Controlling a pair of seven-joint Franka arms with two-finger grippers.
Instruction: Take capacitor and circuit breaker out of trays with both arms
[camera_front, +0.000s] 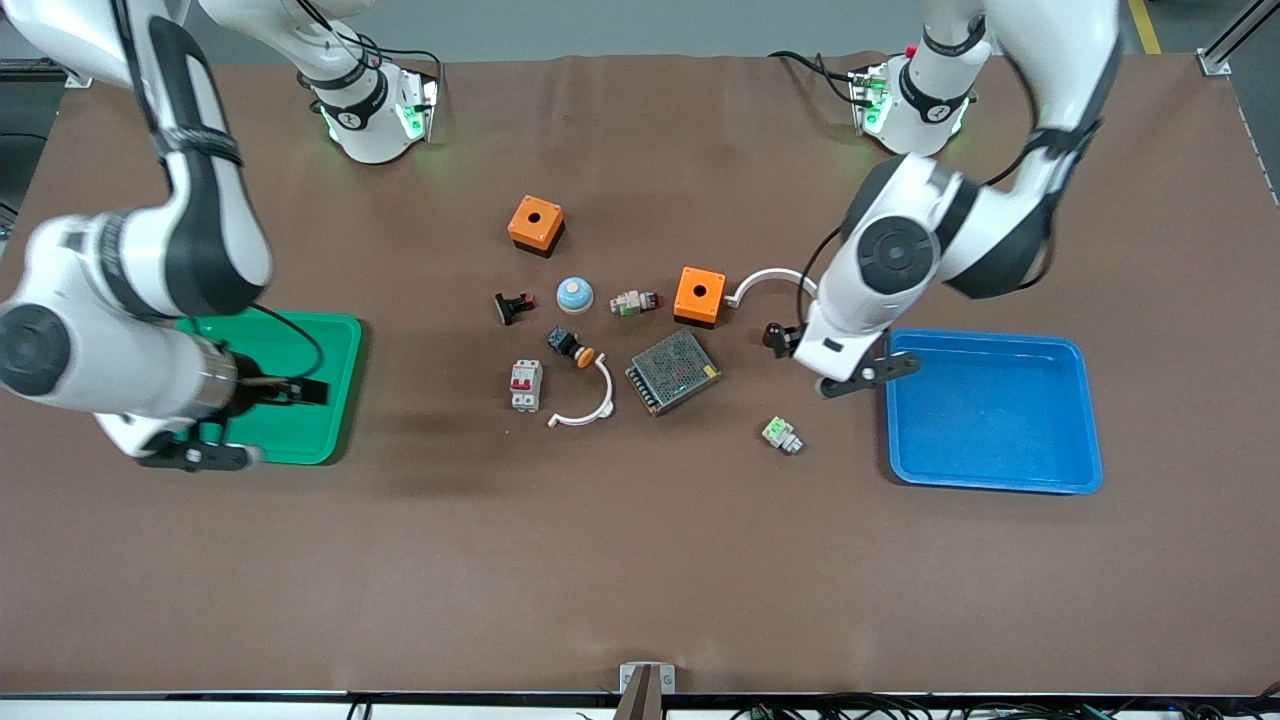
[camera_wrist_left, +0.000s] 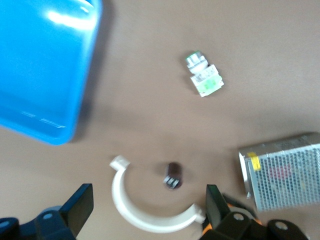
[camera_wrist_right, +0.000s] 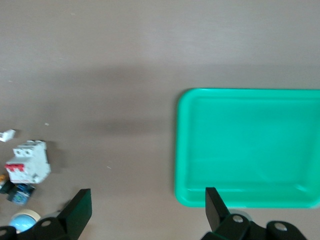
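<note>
Fingers of both grippers are spread wide with nothing between them. The left gripper (camera_front: 868, 375) hangs over the desk (camera_front: 640, 560) just beside the blue tray (camera_front: 995, 412), its arm bent at the elbow and the wrist pointing down. The right gripper (camera_front: 195, 455) is over the green tray (camera_front: 330, 395), forearm lying nearly level.

Counts, largest first: two trays, one blue and one green, both holding nothing; one metal mesh-covered box (camera_front: 673, 371); two orange boxes (camera_front: 536, 224); two white curved clamps (camera_front: 585, 400); one breaker (camera_front: 526, 385); one capacitor (camera_front: 772, 335).

The breaker lies on the desk toward the right arm's end of the cluster of parts, touching nothing. The right wrist view shows it (camera_wrist_right: 27, 162) with its red levers, well apart from the green tray (camera_wrist_right: 250, 145).

The capacitor in the front view is partly hidden at the left wrist. The left wrist view shows it plainly (camera_wrist_left: 173, 175): lying on the desk inside the curve of a white clamp (camera_wrist_left: 145, 210), between the spread fingers (camera_wrist_left: 80, 202), not touched by them.
</note>
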